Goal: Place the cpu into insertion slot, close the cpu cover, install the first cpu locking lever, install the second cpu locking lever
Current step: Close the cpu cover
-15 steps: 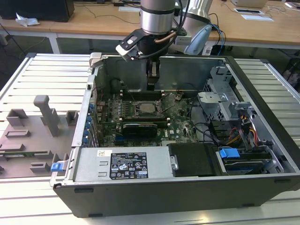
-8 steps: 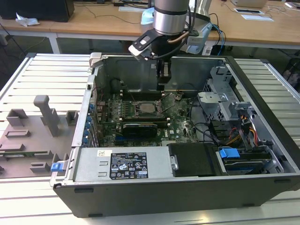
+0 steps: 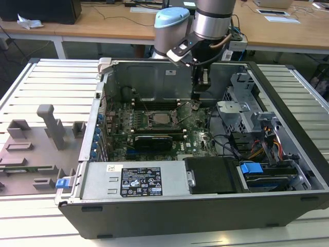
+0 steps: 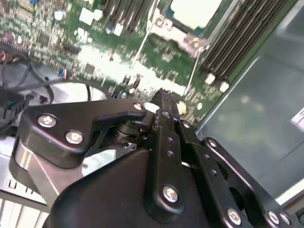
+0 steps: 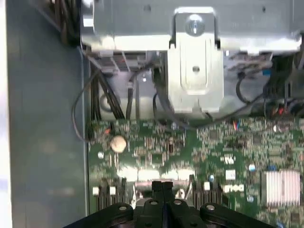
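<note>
Dull metal cpu [image 3: 161, 119], matt grey metal case [image 3: 154, 77]

The cpu [image 3: 161, 119] lies flat in the slot [image 3: 148, 120], dull silver-grey top up, mid-motherboard.

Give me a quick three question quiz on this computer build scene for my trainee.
1. True or false: the end effector is carrying the cpu.
2. Where is the end effector? A) outside the case; B) inside the case, to the exterior view's right of the cpu; C) inside the case, to the exterior view's left of the cpu.
3. Fill in: the motherboard is coloured ____.
Key: 1 false; 2 B; 3 green.
</note>
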`<move>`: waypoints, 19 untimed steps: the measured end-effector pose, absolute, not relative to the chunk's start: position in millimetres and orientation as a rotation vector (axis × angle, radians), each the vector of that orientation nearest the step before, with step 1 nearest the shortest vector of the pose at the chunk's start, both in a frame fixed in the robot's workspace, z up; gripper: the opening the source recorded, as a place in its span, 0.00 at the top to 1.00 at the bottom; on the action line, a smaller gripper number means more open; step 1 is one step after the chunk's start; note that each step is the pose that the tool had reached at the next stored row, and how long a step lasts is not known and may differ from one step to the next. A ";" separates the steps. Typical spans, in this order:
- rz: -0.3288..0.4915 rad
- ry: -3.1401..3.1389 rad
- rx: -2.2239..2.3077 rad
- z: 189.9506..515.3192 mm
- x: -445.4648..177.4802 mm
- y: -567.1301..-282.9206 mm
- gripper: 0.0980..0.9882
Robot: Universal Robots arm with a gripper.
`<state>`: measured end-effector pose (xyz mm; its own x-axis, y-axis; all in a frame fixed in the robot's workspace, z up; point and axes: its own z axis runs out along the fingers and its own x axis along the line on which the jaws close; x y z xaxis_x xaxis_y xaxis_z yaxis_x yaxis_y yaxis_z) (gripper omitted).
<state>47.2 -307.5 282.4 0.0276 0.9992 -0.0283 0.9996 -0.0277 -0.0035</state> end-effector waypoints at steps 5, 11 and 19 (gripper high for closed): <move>-0.045 2.182 2.243 276.7 60.0 -307.4 0.99; -0.046 2.183 2.244 260.5 60.5 -307.4 0.99; -0.046 2.182 2.244 243.6 53.9 -307.4 0.99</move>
<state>53.9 -307.4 243.6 0.0278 0.9992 -0.0289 0.9995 -0.0281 -0.0127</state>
